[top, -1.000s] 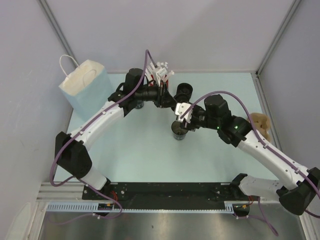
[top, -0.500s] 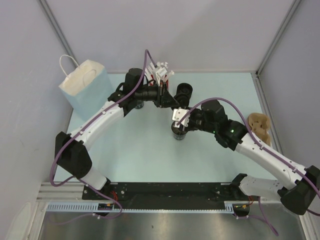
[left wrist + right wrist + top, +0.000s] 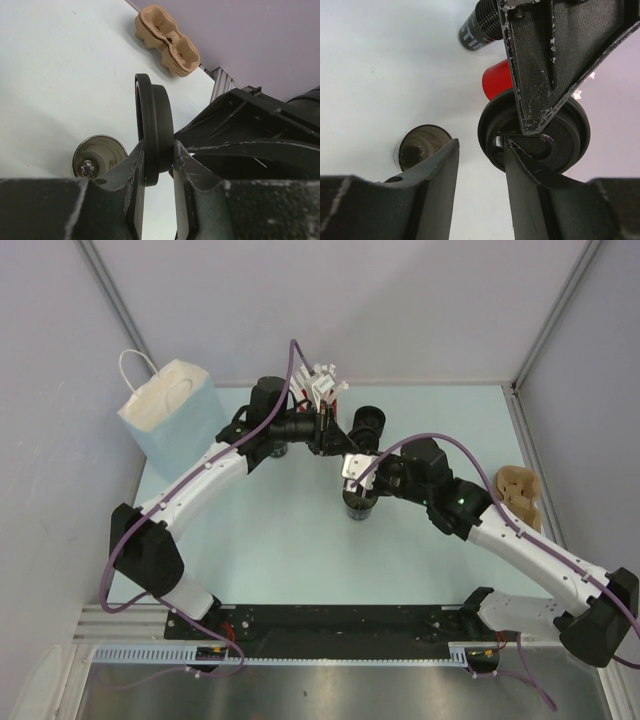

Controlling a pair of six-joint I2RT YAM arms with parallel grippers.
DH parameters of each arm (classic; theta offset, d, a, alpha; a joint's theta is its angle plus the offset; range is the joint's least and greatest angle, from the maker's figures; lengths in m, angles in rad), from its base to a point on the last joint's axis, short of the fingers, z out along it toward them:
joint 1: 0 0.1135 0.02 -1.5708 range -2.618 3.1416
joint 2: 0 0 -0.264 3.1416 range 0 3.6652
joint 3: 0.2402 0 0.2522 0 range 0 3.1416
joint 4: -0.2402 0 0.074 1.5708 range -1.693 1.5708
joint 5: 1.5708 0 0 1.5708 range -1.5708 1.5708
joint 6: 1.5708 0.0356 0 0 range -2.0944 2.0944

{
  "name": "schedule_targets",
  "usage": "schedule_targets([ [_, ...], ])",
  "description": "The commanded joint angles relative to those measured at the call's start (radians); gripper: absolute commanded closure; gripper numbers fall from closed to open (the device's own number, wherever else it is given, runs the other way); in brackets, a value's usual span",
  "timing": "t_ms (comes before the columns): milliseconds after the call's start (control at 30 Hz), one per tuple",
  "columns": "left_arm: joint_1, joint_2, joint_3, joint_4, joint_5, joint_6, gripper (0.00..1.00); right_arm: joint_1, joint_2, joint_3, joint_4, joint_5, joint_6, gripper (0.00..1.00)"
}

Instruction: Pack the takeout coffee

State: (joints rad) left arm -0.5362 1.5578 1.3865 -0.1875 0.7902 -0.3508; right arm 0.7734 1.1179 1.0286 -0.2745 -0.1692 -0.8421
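Our left gripper (image 3: 159, 161) pinches the black lid (image 3: 154, 117); our right gripper (image 3: 481, 150) gapes empty beside it. Mid-desk, the takeout coffee (image 3: 358, 503) stands uncapped, so we judge capping and packing remain.

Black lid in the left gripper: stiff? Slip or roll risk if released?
Likely stiff: the lid shows no flex pinched edge-on in the left gripper. Round with a smooth rim, so it would probably roll if dropped on edge. Looks thin, probably light.
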Motion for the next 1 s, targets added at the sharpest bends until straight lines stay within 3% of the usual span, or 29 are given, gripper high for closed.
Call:
schedule_targets([
  [0,0.005,-0.008,-0.007,0.042,0.027,-0.03,0.75,0.012,0.031,0.007,0.069,0.025,0.002,0.57],
  [433,0.004,-0.013,-0.015,0.059,0.049,-0.04,0.75,0.015,0.057,0.005,0.106,0.046,0.02,0.79],
  [500,0.004,-0.015,-0.014,0.06,0.053,-0.04,0.72,0.015,0.06,0.007,0.104,0.043,0.018,0.87],
  [533,0.005,-0.016,-0.015,0.062,0.053,-0.04,0.69,0.017,0.06,0.007,0.104,0.045,0.018,0.89],
  [567,0.005,-0.016,-0.017,0.063,0.055,-0.042,0.57,0.018,0.06,0.007,0.103,0.043,0.017,0.93],
  [600,0.005,-0.019,-0.018,0.065,0.055,-0.039,0.52,0.02,0.059,0.007,0.098,0.04,0.017,0.99],
  [633,0.005,-0.022,-0.021,0.072,0.058,-0.039,0.47,0.02,0.057,0.007,0.095,0.039,0.017,1.0],
  [733,0.007,-0.034,-0.027,0.079,0.06,-0.033,0.17,0.021,0.048,0.007,0.075,0.039,0.008,1.0],
  [800,0.013,-0.044,-0.027,0.079,0.06,-0.022,0.05,0.021,0.04,0.007,0.054,0.037,0.0,1.0],
  [833,0.016,-0.054,-0.027,0.074,0.057,-0.019,0.01,0.021,0.031,0.007,0.048,0.037,-0.002,1.0],
  [967,0.056,-0.087,-0.003,0.053,0.043,-0.001,0.01,0.021,-0.001,0.013,-0.005,0.028,-0.02,1.0],
])
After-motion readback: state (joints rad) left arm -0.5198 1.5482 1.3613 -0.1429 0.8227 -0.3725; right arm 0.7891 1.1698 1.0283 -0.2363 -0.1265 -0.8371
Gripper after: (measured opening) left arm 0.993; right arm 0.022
